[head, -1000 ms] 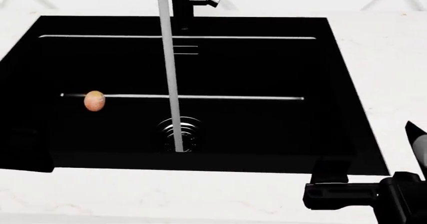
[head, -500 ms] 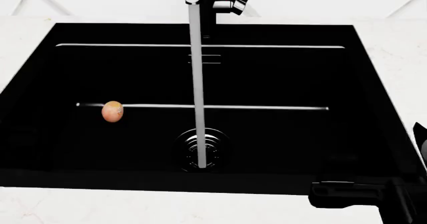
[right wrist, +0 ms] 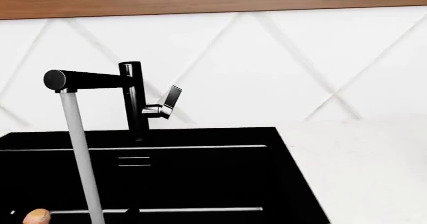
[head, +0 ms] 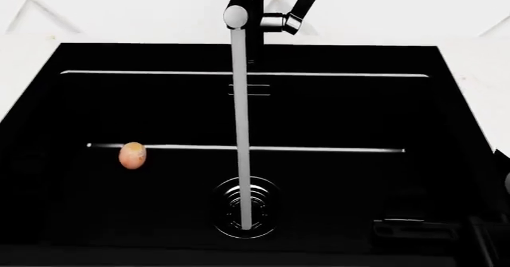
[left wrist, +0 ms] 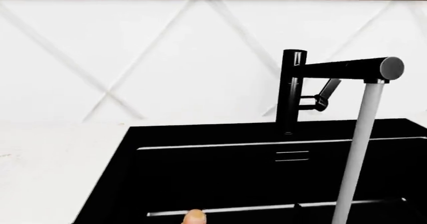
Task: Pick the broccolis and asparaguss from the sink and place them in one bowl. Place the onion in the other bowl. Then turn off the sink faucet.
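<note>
While water ran from the black faucet (head: 253, 16), a small tan onion (head: 132, 155) awaited pickup in the black sink (head: 335, 111); pincer states could not be told.

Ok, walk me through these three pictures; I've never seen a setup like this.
These are simulator renders from a two-armed wheeled robot. One camera sits on its head, looking down into a black sink. The other two sit near each arm's tool, looking across at the faucet and tiled wall. Water runs from the spout into the drain. A small onion lies in the basin, on the robot's left. Dark arm parts show at the head view's lower right; nothing is seen held.
</note>
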You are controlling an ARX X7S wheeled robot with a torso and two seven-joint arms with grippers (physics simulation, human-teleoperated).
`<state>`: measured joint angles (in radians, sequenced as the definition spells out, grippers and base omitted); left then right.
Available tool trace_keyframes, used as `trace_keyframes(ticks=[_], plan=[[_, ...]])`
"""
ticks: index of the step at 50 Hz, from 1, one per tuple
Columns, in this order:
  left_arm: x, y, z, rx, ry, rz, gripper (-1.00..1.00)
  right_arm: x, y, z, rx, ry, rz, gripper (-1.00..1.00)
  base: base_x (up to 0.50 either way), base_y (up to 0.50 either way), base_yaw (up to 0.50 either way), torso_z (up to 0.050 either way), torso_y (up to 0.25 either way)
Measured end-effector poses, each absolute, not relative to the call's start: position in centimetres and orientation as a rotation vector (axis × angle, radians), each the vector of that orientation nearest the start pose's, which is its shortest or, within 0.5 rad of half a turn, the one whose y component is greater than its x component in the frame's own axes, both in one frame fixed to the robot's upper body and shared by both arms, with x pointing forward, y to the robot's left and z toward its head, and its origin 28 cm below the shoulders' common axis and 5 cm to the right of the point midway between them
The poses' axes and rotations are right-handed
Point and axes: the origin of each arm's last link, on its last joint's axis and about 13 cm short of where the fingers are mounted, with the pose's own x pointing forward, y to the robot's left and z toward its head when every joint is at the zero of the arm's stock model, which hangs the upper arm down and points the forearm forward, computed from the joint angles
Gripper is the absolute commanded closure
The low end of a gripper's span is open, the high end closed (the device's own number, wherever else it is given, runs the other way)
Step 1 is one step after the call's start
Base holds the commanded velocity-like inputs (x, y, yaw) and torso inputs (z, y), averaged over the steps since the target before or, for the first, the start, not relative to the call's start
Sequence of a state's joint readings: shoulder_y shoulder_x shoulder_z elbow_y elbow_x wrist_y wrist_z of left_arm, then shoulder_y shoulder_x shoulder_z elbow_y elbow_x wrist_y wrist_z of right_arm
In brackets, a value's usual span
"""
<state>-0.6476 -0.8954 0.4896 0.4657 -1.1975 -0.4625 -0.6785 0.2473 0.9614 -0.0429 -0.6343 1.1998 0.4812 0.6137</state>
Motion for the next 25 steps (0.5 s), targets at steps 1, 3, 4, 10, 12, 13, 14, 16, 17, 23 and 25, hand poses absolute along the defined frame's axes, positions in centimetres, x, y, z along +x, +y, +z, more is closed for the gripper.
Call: trace_keyframes(ticks=[1, 3, 4, 10, 12, 13, 14, 16, 17, 23, 25], plan=[[24.08, 25.95, 20.11, -0.002, 0.014, -0.078, -1.00, 19.86, -18.23, 20.03, 0.030, -0.029, 0.014, -1.00, 0.47, 0.15, 0.00, 0.000, 0.000], [24.10, 25.94, 20.15, -0.002, 0.013, -0.078, -1.00, 19.90, -18.21, 20.04, 0.030, -0.030, 0.015, -1.00, 0.43, 0.15, 0.00, 0.000, 0.000], [24.11, 25.93, 20.17, -0.002, 0.012, -0.079, -1.00, 19.92, -18.20, 20.05, 0.030, -0.031, 0.015, -1.00, 0.40, 0.15, 0.00, 0.000, 0.000], [24.13, 25.87, 20.24, -0.003, 0.010, -0.080, -1.00, 20.00, -18.17, 20.17, 0.028, -0.035, 0.016, -1.00, 0.33, 0.15, 0.00, 0.000, 0.000], [24.14, 25.88, 20.23, -0.003, 0.010, -0.081, -1.00, 20.01, -18.17, 20.19, 0.027, -0.036, 0.016, -1.00, 0.29, 0.15, 0.00, 0.000, 0.005], [24.14, 25.88, 20.23, -0.003, 0.011, -0.082, -1.00, 20.01, -18.17, 20.20, 0.027, -0.036, 0.015, -1.00, 0.30, 0.15, 0.00, 0.000, 0.000], [24.15, 25.89, 20.23, -0.002, 0.011, -0.082, -1.00, 20.01, -18.17, 20.20, 0.026, -0.036, 0.015, -1.00, 0.30, 0.15, 0.00, 0.000, 0.000], [24.16, 25.89, 20.22, -0.002, 0.011, -0.083, -1.00, 20.01, -18.18, 20.21, 0.026, -0.035, 0.013, -1.00, 0.30, 0.15, 0.00, 0.000, 0.000], [24.17, 25.88, 20.21, -0.002, 0.010, -0.083, -1.00, 20.00, -18.18, 20.21, 0.026, -0.035, 0.013, -1.00, 0.30, 0.15, 0.00, 0.000, 0.000], [24.21, 25.80, 20.10, -0.002, 0.012, -0.084, -1.00, 19.96, -18.21, 20.14, 0.025, -0.032, 0.008, -1.00, 0.30, 0.13, 0.00, 0.000, 0.000], [24.22, 25.77, 20.08, -0.002, 0.013, -0.085, -1.00, 19.94, -18.23, 20.13, 0.025, -0.031, 0.007, -1.00, 0.30, 0.12, 0.00, 0.000, 0.005]])
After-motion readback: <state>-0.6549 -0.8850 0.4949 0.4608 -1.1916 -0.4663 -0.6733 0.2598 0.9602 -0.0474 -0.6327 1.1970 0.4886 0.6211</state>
